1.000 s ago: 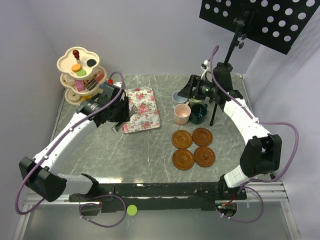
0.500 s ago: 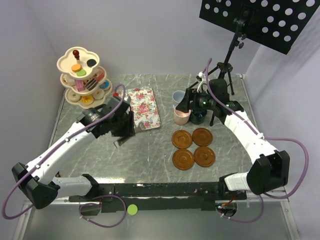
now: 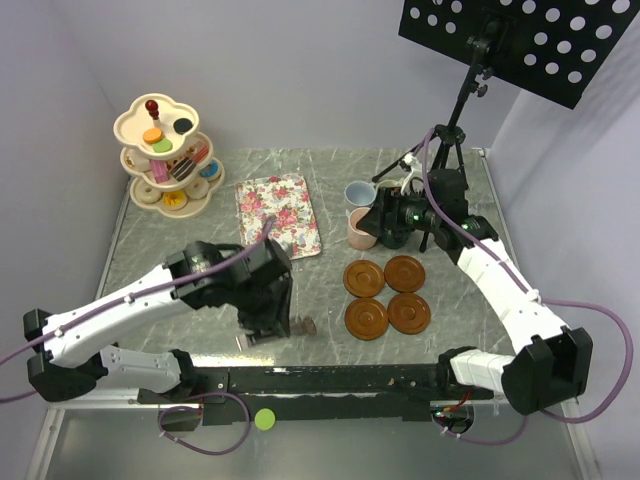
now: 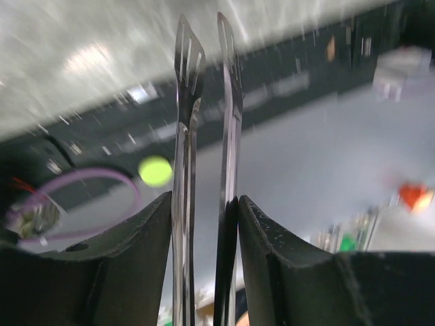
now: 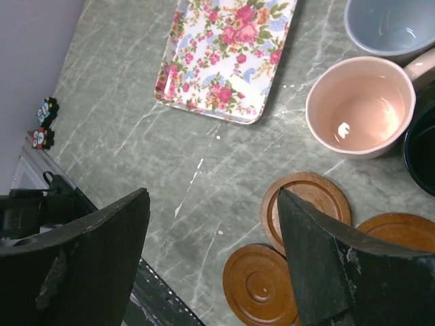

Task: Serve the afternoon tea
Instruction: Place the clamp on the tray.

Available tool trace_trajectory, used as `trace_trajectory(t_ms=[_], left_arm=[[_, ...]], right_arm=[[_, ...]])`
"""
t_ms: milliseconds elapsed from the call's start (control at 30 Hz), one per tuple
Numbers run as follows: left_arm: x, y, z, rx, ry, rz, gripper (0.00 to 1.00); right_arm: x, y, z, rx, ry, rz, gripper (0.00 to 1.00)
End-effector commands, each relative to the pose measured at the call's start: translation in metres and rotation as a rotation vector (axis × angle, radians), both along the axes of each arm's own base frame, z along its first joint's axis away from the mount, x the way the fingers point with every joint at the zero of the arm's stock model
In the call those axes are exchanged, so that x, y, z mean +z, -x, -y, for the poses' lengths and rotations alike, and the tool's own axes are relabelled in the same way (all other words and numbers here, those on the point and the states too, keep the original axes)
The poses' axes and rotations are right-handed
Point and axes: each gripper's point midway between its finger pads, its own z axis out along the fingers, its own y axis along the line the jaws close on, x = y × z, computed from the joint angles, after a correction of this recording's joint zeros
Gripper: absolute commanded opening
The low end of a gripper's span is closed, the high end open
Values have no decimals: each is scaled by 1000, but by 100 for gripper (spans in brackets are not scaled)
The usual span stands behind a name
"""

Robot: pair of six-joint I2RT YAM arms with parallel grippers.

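Observation:
My left gripper [image 3: 271, 324] is shut on the metal tongs [image 4: 187, 102] near the table's front edge, and their two blades stick out between my fingers [image 4: 139, 238]. My right gripper [image 3: 374, 222] hangs open and empty above the mugs. The right wrist view shows the pink mug [image 5: 360, 112], the light blue mug [image 5: 391, 27] and the rim of the dark green mug [image 5: 423, 153]. The light green mug is hidden. Four brown saucers [image 3: 366, 319] lie in a square in front of the mugs. The cream three-tier stand [image 3: 165, 155] at the back left holds the toy cakes and macarons.
The floral tray [image 3: 278, 215] lies bare at the back centre, left of the mugs. A black tripod [image 3: 445, 150] stands behind the mugs under a dotted board. The black base rail [image 3: 330, 380] runs along the front edge.
My left arm has swung from beside the floral tray down to the table's front edge, carrying the tongs. My right gripper has come forward over the mugs.

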Motion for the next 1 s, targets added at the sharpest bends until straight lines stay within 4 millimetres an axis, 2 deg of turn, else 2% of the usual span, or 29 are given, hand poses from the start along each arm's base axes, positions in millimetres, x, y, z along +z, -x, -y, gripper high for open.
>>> trace_trajectory(t_ms=[0, 133, 267, 400, 500, 600, 667, 733, 800, 867, 967], left_arm=[[-6, 56, 0, -26, -40, -150, 46], [-17, 82, -17, -45, -53, -206, 46], [-19, 99, -21, -101, -59, -242, 46], [-20, 94, -19, -114, -72, -208, 46], [-16, 87, -7, -89, -74, -194, 48], [-16, 77, 6, -44, -90, -185, 47], [-16, 61, 13, 13, -85, -167, 47], [-13, 35, 18, 77, -56, -120, 48], [-13, -4, 14, 172, -51, -45, 48], [-15, -51, 3, 286, -76, 77, 48], [-5, -125, -10, 445, -152, 291, 49]], right_arm=[[17, 15, -3, 22, -42, 84, 82], [14, 33, -6, 59, -24, 93, 82], [15, 52, -10, 122, -1, 155, 82], [35, 78, -23, 202, -37, 276, 84], [49, 96, -32, 255, -44, 332, 84], [74, 113, -38, 277, -57, 384, 84], [85, 117, -40, 266, -48, 400, 84], [85, 110, -37, 218, -18, 401, 84], [77, 100, -31, 157, 16, 399, 84], [69, 89, -24, 92, 52, 398, 84], [60, 82, -19, 51, 71, 404, 84]])
